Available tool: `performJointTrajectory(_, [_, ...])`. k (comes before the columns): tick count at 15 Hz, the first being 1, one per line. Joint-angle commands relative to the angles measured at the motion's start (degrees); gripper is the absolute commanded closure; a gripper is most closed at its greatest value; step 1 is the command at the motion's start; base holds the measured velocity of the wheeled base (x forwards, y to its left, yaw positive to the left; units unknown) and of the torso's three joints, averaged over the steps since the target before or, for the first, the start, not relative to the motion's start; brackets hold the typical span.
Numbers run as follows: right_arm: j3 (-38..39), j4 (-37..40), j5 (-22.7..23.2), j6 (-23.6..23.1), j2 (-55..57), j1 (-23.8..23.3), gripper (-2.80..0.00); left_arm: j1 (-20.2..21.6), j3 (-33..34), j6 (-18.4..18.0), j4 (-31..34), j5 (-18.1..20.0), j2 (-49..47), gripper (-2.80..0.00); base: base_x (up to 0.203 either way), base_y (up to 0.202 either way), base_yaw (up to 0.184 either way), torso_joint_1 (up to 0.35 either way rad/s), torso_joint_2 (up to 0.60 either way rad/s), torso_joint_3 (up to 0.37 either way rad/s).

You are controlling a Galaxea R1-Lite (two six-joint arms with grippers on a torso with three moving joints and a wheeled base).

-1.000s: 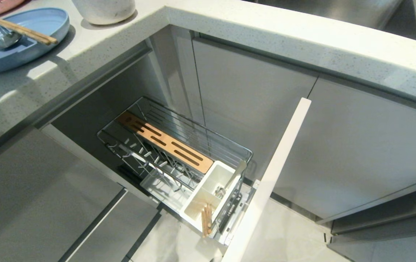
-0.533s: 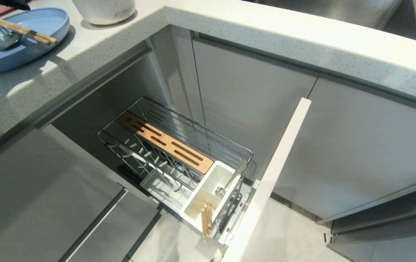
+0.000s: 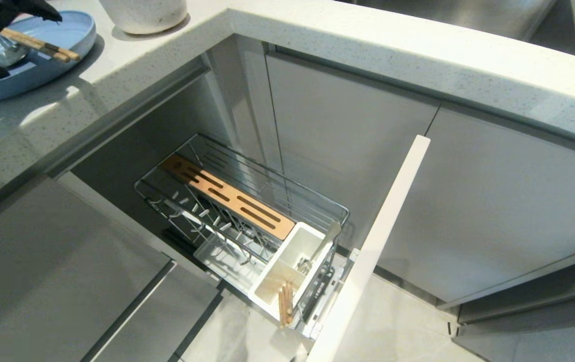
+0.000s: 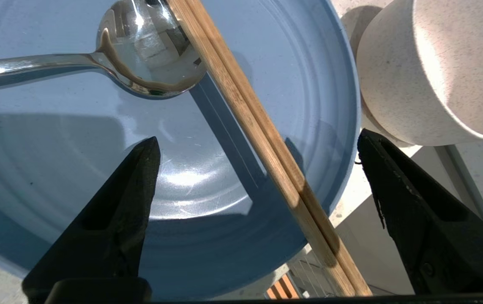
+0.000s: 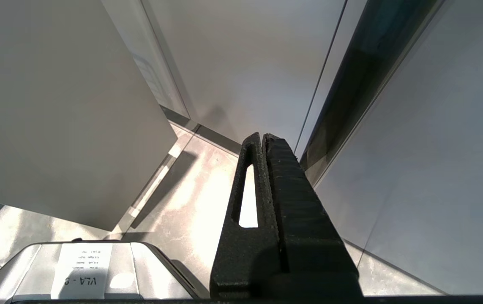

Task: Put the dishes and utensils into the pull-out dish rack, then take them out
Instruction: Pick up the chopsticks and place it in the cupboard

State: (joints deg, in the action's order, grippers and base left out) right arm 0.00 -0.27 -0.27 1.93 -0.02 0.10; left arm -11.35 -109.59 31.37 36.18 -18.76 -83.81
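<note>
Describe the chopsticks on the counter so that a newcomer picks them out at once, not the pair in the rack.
Start at the speckled countertop and find the pale-blue plate beside the off-white bowl. The wooden chopsticks lie slanted across that plate, their ends over its rim, next to the silver spoon. The other pair stands upright in the white caddy.

The pale-blue plate [image 4: 76, 169] sits on the table with a silver spoon [image 4: 148, 59] lying in it and a pair of wooden chopsticks [image 4: 258, 139] laid across its rim. The off-white bowl [image 4: 431, 71] stands just beside it. The pull-out dish rack [image 3: 247, 211] stands open below, more chopsticks [image 3: 285, 304] and a metal utensil [image 3: 323, 246] upright in its white caddy.
</note>
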Motion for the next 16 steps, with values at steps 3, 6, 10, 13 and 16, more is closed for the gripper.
performJointTrajectory(3, [0.1, 0.0, 0.0, 0.0, -0.2, 0.0, 0.0, 0.0, 0.0, 0.1, 0.2, -0.2, -0.4, -2.8, 0.0, 0.0, 0.0, 0.0, 0.0, 0.0])
performJointTrajectory(6, [0.1, 0.0, 0.0, 0.0, -0.2, 0.1, 0.0, 0.0, 0.0, 0.2, 0.2, -0.2, -0.5, -2.8, 0.0, 0.0, 0.0, 0.0, 0.0, 0.0])
performJointTrajectory(10, [0.1, 0.0, 0.0, 0.0, -0.2, 0.0, 0.0, 0.0, 0.0, 0.2, 0.2, -0.2, -0.8, -2.8, 0.0, 0.0, 0.0, 0.0, 0.0, 0.0])
performJointTrajectory(13, [0.1, 0.0, -0.1, 0.0, -0.2, 0.0, 0.0, 0.0, 0.0, 0.1, 0.1, -0.3, -0.8, 0.0, 0.0, 0.0, 0.0, 0.0, 0.0, 0.0])
performJointTrajectory(16, [0.1, 0.0, 0.0, 0.0, -0.2, 0.1, 0.0, 0.1, 0.0, -0.6, 0.3, -0.3, -0.8, 0.0, 0.0, 0.0, 0.0, 0.0, 0.0, 0.0])
